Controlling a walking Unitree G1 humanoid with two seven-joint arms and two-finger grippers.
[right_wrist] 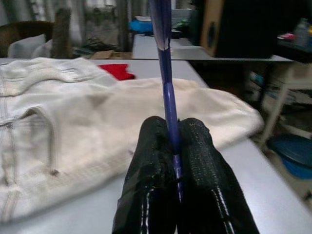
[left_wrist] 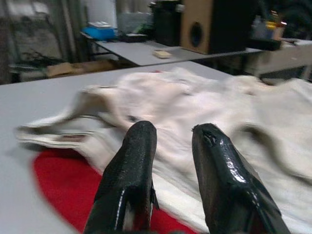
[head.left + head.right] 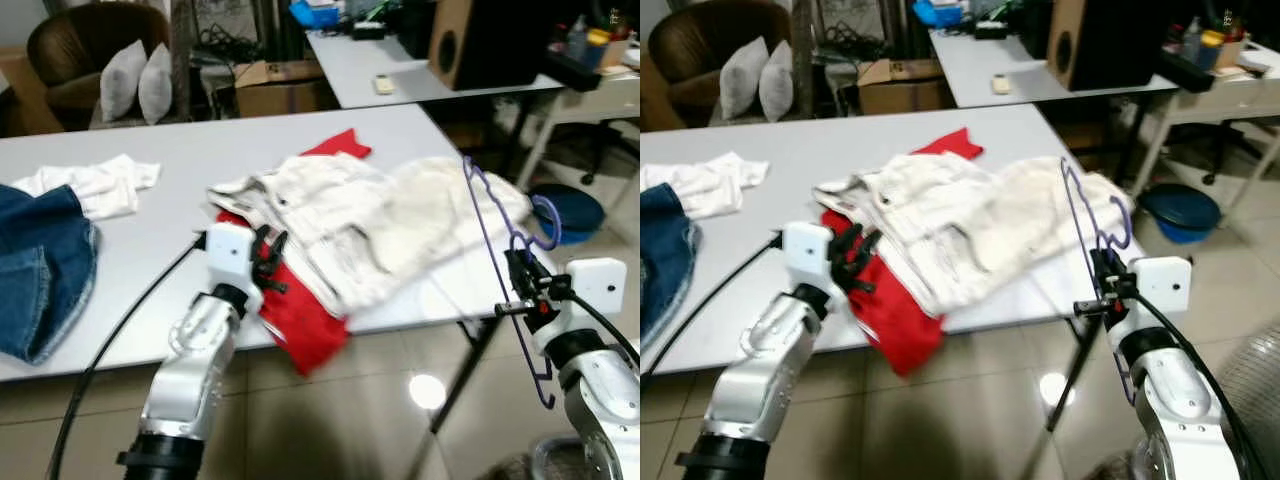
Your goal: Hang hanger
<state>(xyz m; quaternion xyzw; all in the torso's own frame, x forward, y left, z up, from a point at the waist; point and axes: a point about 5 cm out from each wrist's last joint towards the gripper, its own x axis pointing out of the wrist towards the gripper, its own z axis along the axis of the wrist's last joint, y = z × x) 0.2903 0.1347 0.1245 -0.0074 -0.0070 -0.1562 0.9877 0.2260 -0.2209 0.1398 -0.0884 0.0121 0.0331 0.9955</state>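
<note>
A purple wire hanger (image 3: 500,250) stands nearly upright at the table's right front corner, its hook (image 3: 545,222) curling to the right. My right gripper (image 3: 522,283) is shut on its thin bar (image 1: 169,105), black fingers (image 1: 195,161) pressed together around it. My left gripper (image 3: 268,258) hovers at the table's front edge, over the red cloth (image 3: 300,315) and just short of the white garment (image 3: 370,225). Its fingers (image 2: 131,170) are slightly apart with nothing between them.
A grey table (image 3: 150,180) also carries blue denim (image 3: 40,265) and a white cloth (image 3: 95,185) on its left. Behind stand a second table (image 3: 400,70) with a speaker (image 3: 470,40) and a brown armchair (image 3: 90,50). A blue basin (image 3: 570,210) sits on the tiled floor right.
</note>
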